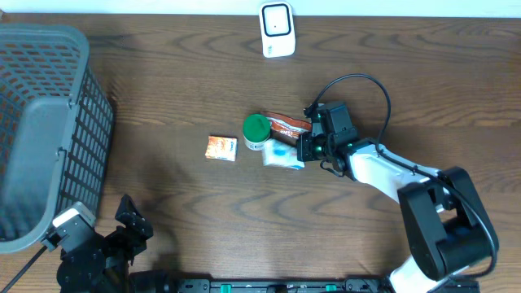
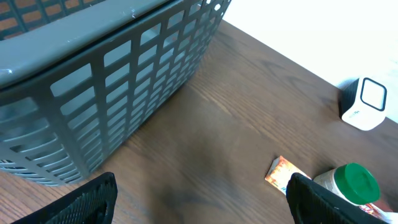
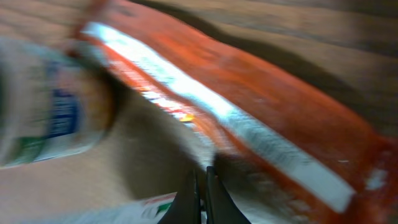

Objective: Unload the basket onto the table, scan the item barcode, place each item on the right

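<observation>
Surface: dark wood grain, and it carries everything below.

Basket: grey plastic mesh at the far left edge. In the left wrist view its slotted wall fills the upper left.

Right arm: white links, reaching from the lower right toward the middle of the surface. Right claw: at the right side of the item cluster, over the end of the white-and-blue packet. In the wrist view its fingers are pressed together with no gap. I cannot tell whether they pinch any of the packet's edge.

Left claw: parked high at the near left, just beside the basket, jaws spread wide with nothing between them.

Scanner: white, standing at the far edge, well apart from the items.

Items, mid-surface:
- green-capped bottle, standing upright and touching the white-and-blue packet
- orange-red packet, just beside the bottle on its right and blurred in the right wrist view
- small orange sachet, alone to the left of the bottle
</observation>
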Available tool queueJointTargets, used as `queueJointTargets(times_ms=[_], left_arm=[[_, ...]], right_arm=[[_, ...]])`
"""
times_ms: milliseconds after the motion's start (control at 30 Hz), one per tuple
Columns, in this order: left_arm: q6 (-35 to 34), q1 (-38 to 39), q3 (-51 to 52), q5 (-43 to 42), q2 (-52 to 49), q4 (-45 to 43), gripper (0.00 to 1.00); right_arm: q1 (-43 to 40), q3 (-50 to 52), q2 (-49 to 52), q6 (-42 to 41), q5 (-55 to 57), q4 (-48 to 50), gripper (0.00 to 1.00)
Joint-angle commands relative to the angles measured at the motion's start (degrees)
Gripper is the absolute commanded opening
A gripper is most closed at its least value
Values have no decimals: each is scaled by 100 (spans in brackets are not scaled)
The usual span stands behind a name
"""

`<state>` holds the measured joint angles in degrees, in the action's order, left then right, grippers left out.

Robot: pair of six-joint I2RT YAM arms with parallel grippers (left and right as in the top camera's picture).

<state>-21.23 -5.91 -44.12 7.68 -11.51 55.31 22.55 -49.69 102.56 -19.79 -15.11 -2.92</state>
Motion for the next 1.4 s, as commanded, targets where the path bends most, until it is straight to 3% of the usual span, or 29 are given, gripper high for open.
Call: queueJointTargets(times_ms=[0,300,600,867,1100,1267,1367], left_arm=[[-50,-24,9,48,2,-2,87],[-50,-24,9,48,2,-2,87],[-50,-24,9,48,2,-2,87],[-50,-24,9,48,2,-2,87],[-50,-24,9,48,2,-2,87],[-50,-24,9,48,2,-2,87],[-50,-24,9,48,2,-2,87]], right_arm=[[-7,-31,-688,138,-468,68,1],[-7,-37,-907,142,737,48,1],[-7,-39,138,136,776,595,1],[92,-37,710,-13,420,391,1],[138,-74,-181,-55,79,492,1],[57,-94,-1060,-31,743,420,1],[-22,-92,-1034,-26,1130,247,1]])
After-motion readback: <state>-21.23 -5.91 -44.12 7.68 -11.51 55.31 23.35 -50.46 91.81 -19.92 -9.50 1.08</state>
